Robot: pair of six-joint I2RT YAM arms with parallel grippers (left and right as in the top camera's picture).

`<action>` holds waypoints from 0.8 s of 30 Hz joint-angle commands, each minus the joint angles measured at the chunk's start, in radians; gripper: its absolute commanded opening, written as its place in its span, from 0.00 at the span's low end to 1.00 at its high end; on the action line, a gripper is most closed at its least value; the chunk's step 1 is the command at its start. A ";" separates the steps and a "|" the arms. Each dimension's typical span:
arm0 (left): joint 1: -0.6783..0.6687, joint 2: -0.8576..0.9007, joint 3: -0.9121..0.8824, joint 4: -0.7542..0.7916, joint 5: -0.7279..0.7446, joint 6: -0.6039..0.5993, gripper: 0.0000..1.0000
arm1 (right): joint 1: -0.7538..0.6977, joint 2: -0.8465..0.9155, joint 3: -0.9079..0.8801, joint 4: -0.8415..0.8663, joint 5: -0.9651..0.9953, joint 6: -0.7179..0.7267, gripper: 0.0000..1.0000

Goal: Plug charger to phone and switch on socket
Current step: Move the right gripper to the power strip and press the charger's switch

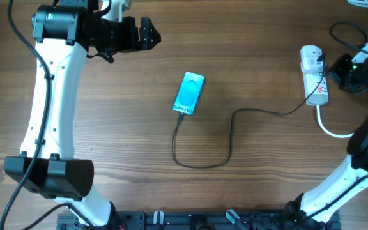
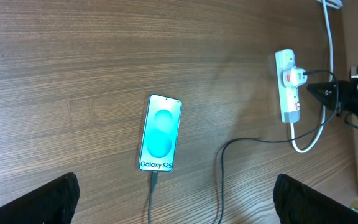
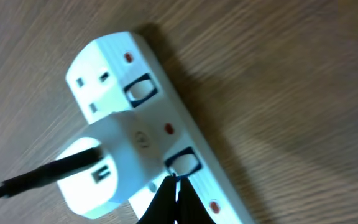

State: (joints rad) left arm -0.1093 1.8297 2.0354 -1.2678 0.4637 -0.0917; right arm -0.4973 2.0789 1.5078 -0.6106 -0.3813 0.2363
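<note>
The phone (image 1: 189, 93) lies mid-table with its turquoise screen up; it also shows in the left wrist view (image 2: 161, 132). The charger cable (image 1: 230, 137) runs from the phone's near end in a loop to the socket (image 1: 313, 67), where a white adapter (image 3: 101, 168) sits plugged in. The socket also shows in the left wrist view (image 2: 288, 84) and fills the right wrist view (image 3: 166, 112). My right gripper (image 3: 176, 186) is shut, its tips just short of the rocker switch (image 3: 184, 163) beside the adapter. My left gripper (image 1: 147, 33) is open and empty, high at the far left.
A white cord (image 1: 329, 128) curves from the socket's near end under the right arm and back toward the far right corner. The left arm's white links (image 1: 50, 102) stretch along the table's left side. White cables (image 1: 344, 29) lie at the far right corner.
</note>
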 commanded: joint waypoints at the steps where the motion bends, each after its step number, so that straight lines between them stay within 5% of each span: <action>1: -0.001 0.008 -0.004 0.000 -0.010 0.001 1.00 | 0.008 0.035 0.003 0.008 0.005 -0.024 0.04; 24: -0.001 0.008 -0.004 0.000 -0.010 0.001 1.00 | 0.077 0.078 -0.031 0.062 0.051 -0.027 0.04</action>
State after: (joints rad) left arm -0.1093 1.8297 2.0354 -1.2678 0.4637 -0.0917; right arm -0.4549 2.1304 1.4986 -0.5297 -0.3119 0.2287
